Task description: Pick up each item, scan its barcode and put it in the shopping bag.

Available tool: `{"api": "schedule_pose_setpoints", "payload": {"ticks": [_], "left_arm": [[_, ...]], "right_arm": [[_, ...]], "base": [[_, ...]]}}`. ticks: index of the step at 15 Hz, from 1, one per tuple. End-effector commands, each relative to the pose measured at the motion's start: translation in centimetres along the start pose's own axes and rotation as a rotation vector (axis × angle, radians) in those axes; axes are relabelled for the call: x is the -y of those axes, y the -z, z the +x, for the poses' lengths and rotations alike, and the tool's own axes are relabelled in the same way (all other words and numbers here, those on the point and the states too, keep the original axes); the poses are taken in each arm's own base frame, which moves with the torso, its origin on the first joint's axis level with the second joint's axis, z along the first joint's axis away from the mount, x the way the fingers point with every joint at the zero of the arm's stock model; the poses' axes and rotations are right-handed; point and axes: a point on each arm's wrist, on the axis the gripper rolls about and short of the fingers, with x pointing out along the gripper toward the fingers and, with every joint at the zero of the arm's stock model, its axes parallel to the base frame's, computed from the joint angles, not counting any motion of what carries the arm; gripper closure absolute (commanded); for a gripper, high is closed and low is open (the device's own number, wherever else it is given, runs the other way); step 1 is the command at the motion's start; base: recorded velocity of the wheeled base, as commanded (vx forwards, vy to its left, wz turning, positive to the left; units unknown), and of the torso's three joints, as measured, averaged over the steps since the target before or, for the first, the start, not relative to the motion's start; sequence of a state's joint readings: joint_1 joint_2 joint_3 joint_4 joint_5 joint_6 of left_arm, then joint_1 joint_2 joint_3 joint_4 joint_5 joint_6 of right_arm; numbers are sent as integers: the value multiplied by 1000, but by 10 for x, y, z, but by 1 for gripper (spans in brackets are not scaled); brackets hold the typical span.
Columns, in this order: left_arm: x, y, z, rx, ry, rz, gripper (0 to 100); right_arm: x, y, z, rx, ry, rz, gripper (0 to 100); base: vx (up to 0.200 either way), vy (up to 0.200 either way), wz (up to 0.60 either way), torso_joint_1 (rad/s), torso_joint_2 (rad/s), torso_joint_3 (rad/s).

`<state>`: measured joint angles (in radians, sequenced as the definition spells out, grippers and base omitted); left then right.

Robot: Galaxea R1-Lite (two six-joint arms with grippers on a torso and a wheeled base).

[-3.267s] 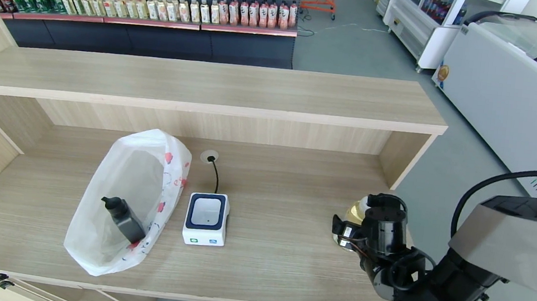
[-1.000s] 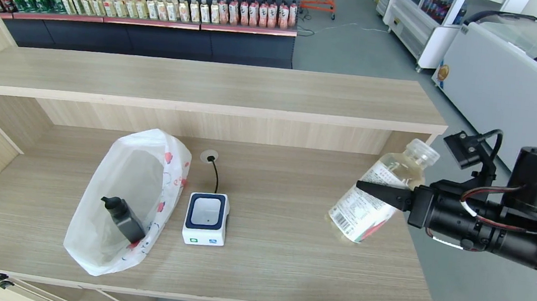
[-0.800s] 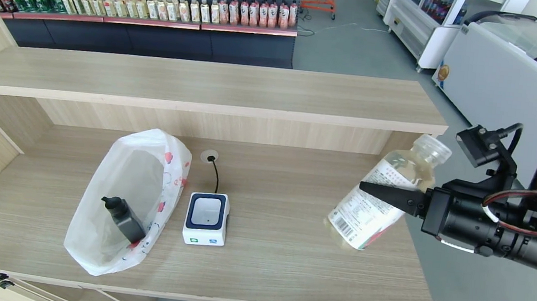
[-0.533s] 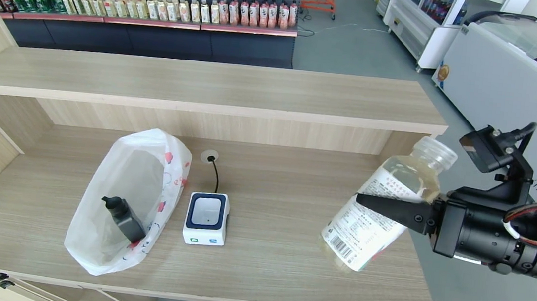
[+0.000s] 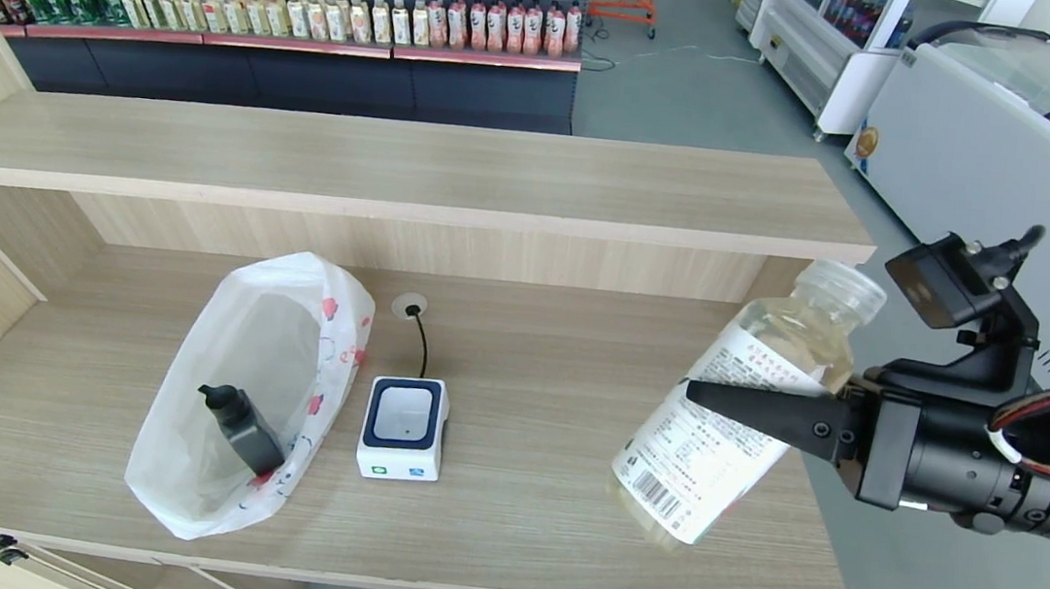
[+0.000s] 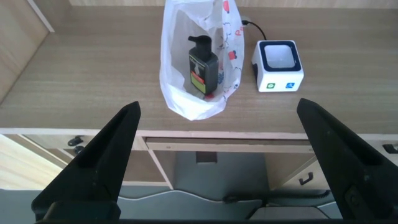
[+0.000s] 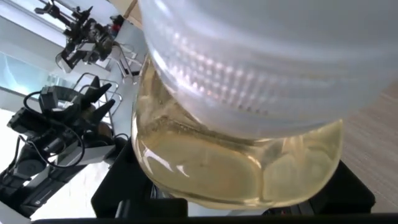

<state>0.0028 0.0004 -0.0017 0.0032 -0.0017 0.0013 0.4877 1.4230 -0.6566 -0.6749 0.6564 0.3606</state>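
My right gripper (image 5: 719, 400) is shut on a clear bottle (image 5: 737, 410) of pale yellow liquid with a white label, held tilted in the air over the counter's right end, cap up and away, barcode on the lower end. Up close in the right wrist view the bottle (image 7: 236, 124) is seen from the cap side. The white scanner (image 5: 404, 427) with a dark window sits mid-counter, also seen from the left wrist as the scanner (image 6: 280, 63). A white shopping bag (image 5: 246, 392) lies open to its left with a dark pump bottle (image 5: 240, 428) inside. My left gripper (image 6: 224, 162) hangs open in front of the counter.
The wooden counter (image 5: 511, 518) has a raised back shelf (image 5: 401, 169) and side walls. The scanner's cable runs to a hole (image 5: 409, 305) in the top. Freezers (image 5: 1007, 160) stand on the right and drink shelves (image 5: 272, 9) behind.
My right gripper has lifted the bottle off the counter's right end, turned it to a tilt, and over the last second shifted it slightly nearer and lower. The left arm has not moved.
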Motion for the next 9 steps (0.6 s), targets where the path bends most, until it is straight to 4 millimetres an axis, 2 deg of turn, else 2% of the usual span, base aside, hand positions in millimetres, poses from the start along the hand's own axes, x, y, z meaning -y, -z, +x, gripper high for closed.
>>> {"api": "schedule_pose_setpoints", "payload": {"ticks": [1,4,9], "left_arm": [[0,0,0,0,0,0,0],[0,0,0,0,0,0,0],[0,0,0,0,0,0,0]], "right_arm": [[-2,0,3,-10,-23,2,100],[-8,3,9,-29,-58,5,100],[-8,11,15,-54,-65,-2,100]], "base": [[0,0,0,0,0,0],[0,0,0,0,0,0],[0,0,0,0,0,0]]}}
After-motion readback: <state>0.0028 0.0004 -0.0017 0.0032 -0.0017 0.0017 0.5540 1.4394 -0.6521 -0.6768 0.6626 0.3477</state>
